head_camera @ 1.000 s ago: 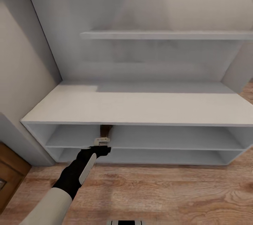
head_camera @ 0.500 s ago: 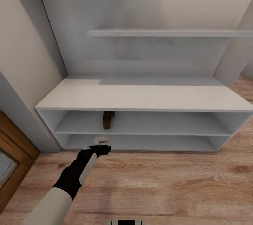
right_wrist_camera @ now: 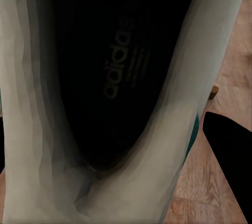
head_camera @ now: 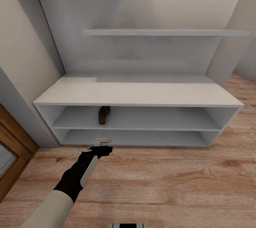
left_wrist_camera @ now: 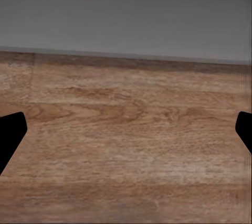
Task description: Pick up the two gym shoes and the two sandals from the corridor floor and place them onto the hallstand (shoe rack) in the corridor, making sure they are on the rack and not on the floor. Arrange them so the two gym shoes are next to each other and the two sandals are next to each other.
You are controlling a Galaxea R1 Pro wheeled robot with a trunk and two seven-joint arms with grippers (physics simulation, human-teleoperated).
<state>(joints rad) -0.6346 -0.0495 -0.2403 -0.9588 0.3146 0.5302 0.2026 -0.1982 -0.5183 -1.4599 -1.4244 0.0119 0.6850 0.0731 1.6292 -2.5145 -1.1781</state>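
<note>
A: Hallstand point(head_camera: 138, 94) dead ahead on my head cam, long low white unit w/ flat top over two open shelves, standing on the wood floor point(head_camera: 170, 181) against the wall. Plain wall shelf point(head_camera: 167, 32) above it.

B: Anything on it?

A: One sandal point(head_camera: 103, 115), dark brown, on the upper open shelf, left of centre, set back from the front edge. Top and lower shelf look bare from here.

B: L arm?

A: Left end effector point(head_camera: 103, 142) stretched fwd, low, just in front of the bottom shelf's front edge, over floor. On the left wrist cam its fingers point(left_wrist_camera: 10, 135) sit at the far edges of the pic w/ only floorboards and the unit's grey base between them, so spread wide, holding nothing.

B: R side?

A: Right wrist cam is looking straight into a gym shoe point(right_wrist_camera: 42, 103), pale upper, dark insole w/ printed lettering, bit of green at its side, floor beside it. One dark finger point(right_wrist_camera: 231, 156) right alongside the shoe. Can't tell if the right end effector is clamped on it or just close.
</note>
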